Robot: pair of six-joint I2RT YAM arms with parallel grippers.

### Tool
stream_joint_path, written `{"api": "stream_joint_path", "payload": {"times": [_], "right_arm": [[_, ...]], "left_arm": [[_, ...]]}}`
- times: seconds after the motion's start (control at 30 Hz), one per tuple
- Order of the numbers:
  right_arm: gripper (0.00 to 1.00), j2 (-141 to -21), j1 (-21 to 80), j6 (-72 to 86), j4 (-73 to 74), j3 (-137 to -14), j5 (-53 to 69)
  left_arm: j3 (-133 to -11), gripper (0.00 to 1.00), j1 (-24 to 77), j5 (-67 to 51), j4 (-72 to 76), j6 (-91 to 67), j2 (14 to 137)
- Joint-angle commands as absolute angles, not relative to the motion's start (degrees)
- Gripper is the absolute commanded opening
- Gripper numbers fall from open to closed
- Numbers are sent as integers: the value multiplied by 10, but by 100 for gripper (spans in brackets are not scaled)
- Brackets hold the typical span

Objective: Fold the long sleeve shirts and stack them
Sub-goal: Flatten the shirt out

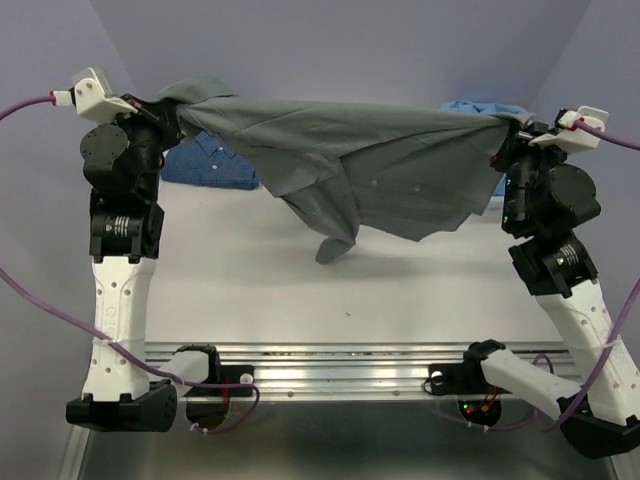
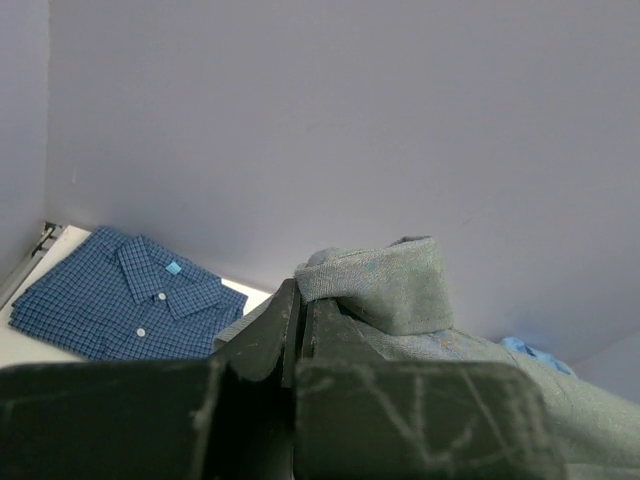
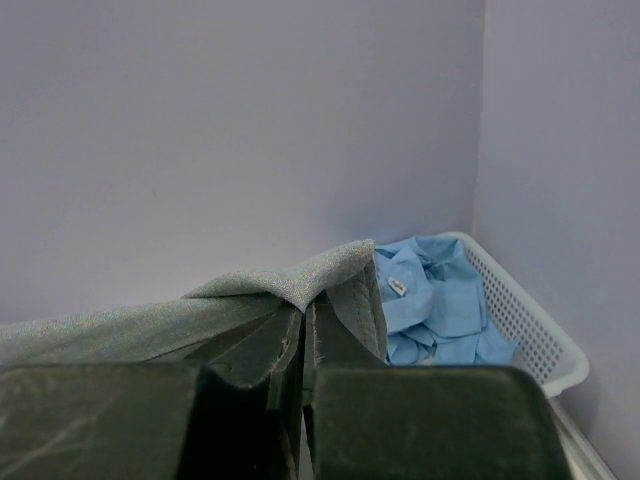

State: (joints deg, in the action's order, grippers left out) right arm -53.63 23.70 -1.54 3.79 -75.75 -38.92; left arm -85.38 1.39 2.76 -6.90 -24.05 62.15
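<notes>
Overhead, a white desk [image 1: 420,290] sat boxed in by lilac walls [image 1: 330,50]. One grey shirt [image 1: 350,150] hung stretched above it between the left tool [image 1: 170,112] and the right tool [image 1: 512,128], each clamped on an end. One folded blue shirt [image 1: 210,160] lay at the far left, partly hidden behind it. From the left wrist, the jaws pinched tight on grey cloth. From the right wrist, the same tight pinch showed. A basket [image 3: 530,330] in the corner held crumpled light blue shirts [image 3: 440,300], too tangled to count.
</notes>
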Motion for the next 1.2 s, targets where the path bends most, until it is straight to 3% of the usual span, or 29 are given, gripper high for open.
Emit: {"api": "stream_joint_path", "payload": {"times": [0.0, 0.2, 0.33, 0.37, 0.43, 0.47, 0.5, 0.53, 0.57, 0.83, 1.0, 1.17], "right_arm": [[1, -555, 234, -54, 7, -768, -403], [1, -670, 226, -36, 7, -735, -439], [1, -760, 186, 60, 18, -702, -341], [1, -779, 181, 72, 22, -700, -320], [1, -835, 174, 91, 30, -699, -280], [1, -854, 174, 97, 38, -704, -268], [1, -887, 169, 103, 56, -721, -251], [1, -902, 169, 105, 67, -729, -245], [1, -912, 169, 105, 74, -737, -244], [1, -947, 158, 123, 80, -744, -218], [1, -951, 158, 126, 80, -726, -202], [1, -945, 158, 124, 80, -710, -186]], "left_arm": [[-874, 0, 4, 78, -31, -230, 647], [-887, 0, 4, 51, -68, -244, 779], [-876, 0, 4, 6, -90, -259, 901], [-875, 5, 4, 3, -94, -260, 924], [-881, 23, 4, -43, -103, -260, 967], [-886, 35, 4, -54, -110, -257, 985], [-900, 54, 4, -63, -126, -249, 1017], [-906, 62, 4, -68, -132, -247, 1027], [-908, 98, 4, -74, -137, -243, 1033], [-702, 99, 22, -157, -55, -264, 916], [-584, 99, 119, -174, -49, -283, 868], [-549, 99, 199, -149, -14, -329, 881]]}}
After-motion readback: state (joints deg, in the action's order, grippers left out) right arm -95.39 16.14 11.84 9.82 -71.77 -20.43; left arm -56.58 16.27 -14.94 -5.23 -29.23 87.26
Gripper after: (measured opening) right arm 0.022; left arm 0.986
